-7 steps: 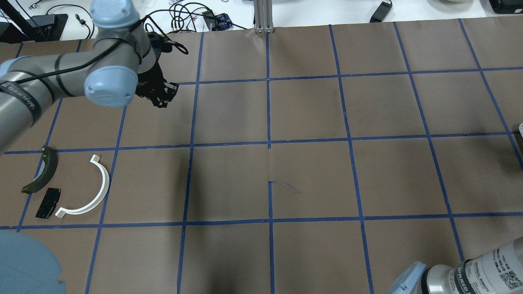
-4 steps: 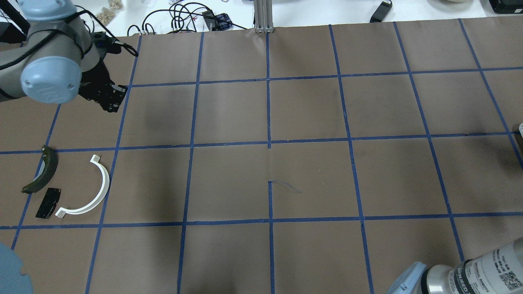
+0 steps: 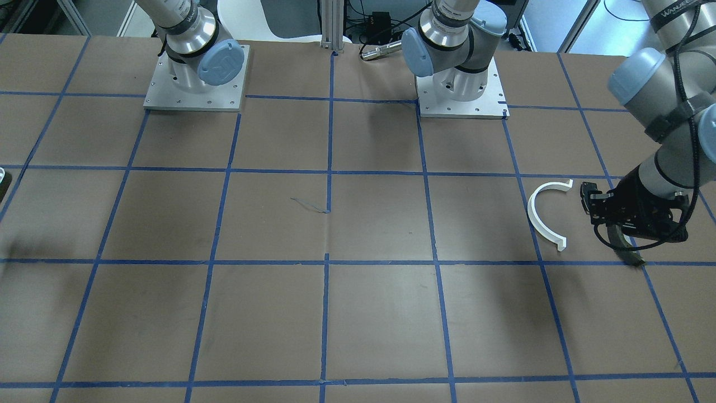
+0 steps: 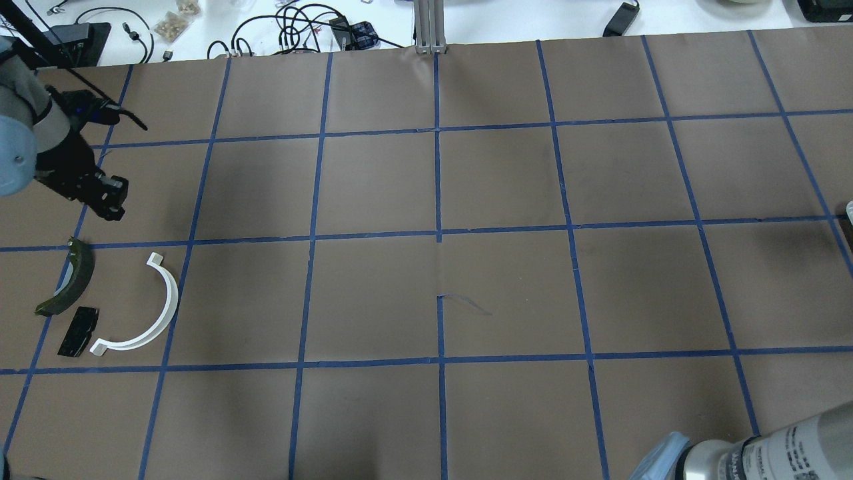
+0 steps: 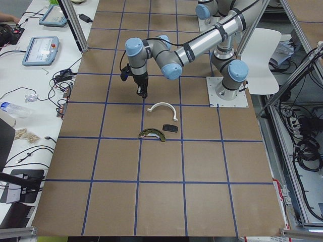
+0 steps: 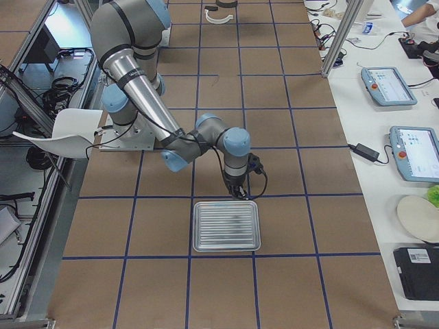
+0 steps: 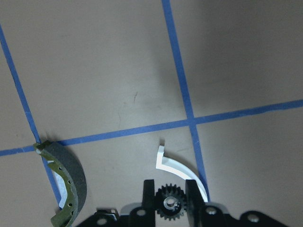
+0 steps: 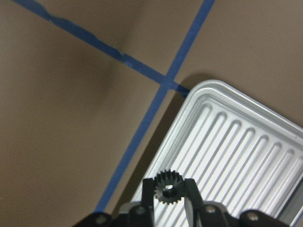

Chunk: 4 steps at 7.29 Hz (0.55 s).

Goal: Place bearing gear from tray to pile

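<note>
My left gripper (image 4: 110, 200) (image 7: 169, 185) is shut on a small black bearing gear (image 7: 169, 203) and hangs above the table just beyond the pile. The pile holds a white half-ring arc (image 4: 150, 313) (image 7: 177, 165), a flat black pad (image 4: 78, 331) and a dark olive-edged shoe (image 4: 66, 279) (image 7: 71, 177). In the front-facing view the left gripper (image 3: 588, 197) covers the pad and part of the shoe (image 3: 629, 252). My right gripper (image 8: 169, 183) (image 6: 235, 194) is shut on a second black gear (image 8: 166, 187) over a corner of the ribbed metal tray (image 8: 236, 156) (image 6: 226, 226).
The table is brown paper with a blue tape grid. The two arm bases (image 3: 196, 84) (image 3: 461, 89) stand on the robot's side. Cables (image 4: 300, 27) lie beyond the far edge. The right arm's elbow (image 4: 766, 453) shows at the overhead view's bottom right.
My left arm has swung to the left across the far side of the table and come down closer to the pile. The pile's parts have not moved.
</note>
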Available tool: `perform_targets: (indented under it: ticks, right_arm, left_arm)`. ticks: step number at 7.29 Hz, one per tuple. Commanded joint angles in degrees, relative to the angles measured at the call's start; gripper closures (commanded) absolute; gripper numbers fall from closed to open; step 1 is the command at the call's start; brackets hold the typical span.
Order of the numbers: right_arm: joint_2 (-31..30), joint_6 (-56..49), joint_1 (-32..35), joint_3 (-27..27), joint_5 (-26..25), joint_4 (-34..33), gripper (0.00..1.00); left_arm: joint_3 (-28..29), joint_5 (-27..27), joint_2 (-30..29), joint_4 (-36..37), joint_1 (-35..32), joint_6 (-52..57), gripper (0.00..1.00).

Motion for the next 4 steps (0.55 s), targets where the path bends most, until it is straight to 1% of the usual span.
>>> perform_targets:
  ticks: [1,2,3,4]
  right_arm:
    - [-7.38,24.86,16.15,0.06,0.31,11.35,0.92]
    - [-8.97,38.66,24.59,0.05,0.49,13.93,0.92]
    - [-9.08,48.28,32.42,-0.21,0.40,14.91,0.91]
    - [-9.51,61.60,39.72,-0.38,2.14,17.44,0.91]
  left_arm:
    - [-4.60,-1.74,-0.96,5.74,8.66,8.65,1.00]
    - [-6.88,-3.48,-2.37,11.26,10.00,9.83,1.00]
    - [-9.51,-3.76,-2.82,15.49,10.02,9.67,1.00]
    - [-10.49,-4.63,-3.26,16.23,9.93,9.40,1.00]
